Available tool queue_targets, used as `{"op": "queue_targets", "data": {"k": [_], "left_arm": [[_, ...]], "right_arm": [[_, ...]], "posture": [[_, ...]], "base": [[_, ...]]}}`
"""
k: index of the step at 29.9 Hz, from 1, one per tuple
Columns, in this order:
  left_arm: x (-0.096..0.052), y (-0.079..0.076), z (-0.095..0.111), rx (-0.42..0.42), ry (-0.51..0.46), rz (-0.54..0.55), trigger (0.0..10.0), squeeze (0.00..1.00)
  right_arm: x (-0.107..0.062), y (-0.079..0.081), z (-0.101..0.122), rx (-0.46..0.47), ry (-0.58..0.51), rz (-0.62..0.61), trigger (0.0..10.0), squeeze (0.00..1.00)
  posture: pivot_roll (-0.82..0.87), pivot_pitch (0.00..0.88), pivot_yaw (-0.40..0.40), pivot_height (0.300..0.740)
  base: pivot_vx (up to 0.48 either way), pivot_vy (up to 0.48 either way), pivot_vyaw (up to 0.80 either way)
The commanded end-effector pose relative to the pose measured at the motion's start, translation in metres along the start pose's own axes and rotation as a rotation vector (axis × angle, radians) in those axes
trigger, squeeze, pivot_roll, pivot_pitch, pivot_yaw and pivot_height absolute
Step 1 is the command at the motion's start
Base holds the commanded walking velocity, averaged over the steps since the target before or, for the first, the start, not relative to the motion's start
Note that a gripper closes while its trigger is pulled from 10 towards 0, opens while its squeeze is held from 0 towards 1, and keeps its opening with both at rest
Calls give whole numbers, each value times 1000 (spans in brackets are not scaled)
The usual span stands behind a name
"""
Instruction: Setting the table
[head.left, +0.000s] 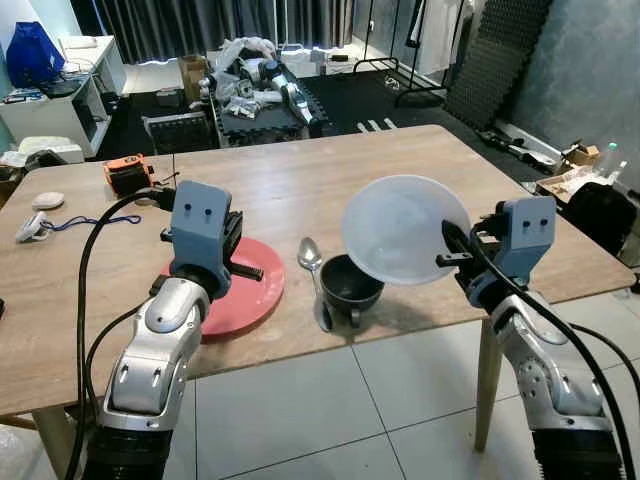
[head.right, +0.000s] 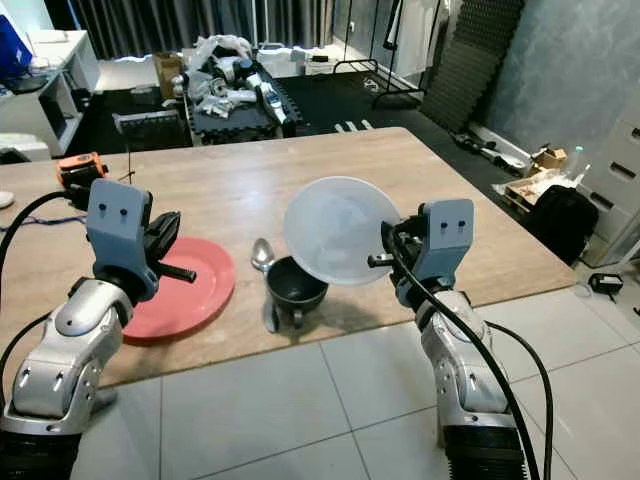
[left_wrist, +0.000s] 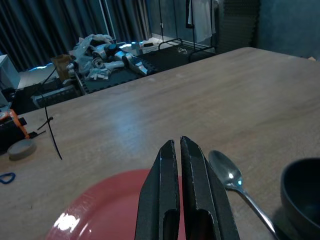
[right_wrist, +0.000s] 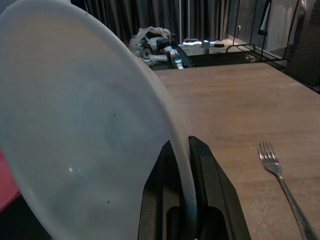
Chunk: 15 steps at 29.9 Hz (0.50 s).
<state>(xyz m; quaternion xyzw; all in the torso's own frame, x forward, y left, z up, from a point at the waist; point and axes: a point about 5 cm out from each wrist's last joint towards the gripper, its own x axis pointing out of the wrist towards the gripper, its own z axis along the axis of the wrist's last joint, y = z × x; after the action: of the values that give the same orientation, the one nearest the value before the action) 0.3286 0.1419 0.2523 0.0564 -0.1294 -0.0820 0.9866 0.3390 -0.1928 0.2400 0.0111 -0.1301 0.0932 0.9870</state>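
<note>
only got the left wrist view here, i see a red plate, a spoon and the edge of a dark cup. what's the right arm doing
Observer: The right tool is shut on the rim of a white bowl, holding it tilted above the dark cup.
Operator: any cutlery on that side
Observer: Yes, a fork lies on the table beyond the white bowl, seen from the right wrist.
Operator: where's my left tool relative to the red plate
Observer: The left tool is shut, empty, over the red plate; the spoon lies between that plate and the cup.
</note>
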Motion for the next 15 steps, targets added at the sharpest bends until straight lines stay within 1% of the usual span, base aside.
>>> {"op": "queue_targets", "data": {"k": [1,15], "left_arm": [[-2,1,-5,-7,11,10,10000,0],[-2,0,-4,-2,5,10,10000,0]], "right_arm": [[0,-2,2,-3,-12,-5,10000,0],[1,-2,2,-2,-12,-3,10000,0]], "posture": [[3,99,65,740],[0,100,65,740]], "base": [[-266,0,0],[0,0,0]]}}
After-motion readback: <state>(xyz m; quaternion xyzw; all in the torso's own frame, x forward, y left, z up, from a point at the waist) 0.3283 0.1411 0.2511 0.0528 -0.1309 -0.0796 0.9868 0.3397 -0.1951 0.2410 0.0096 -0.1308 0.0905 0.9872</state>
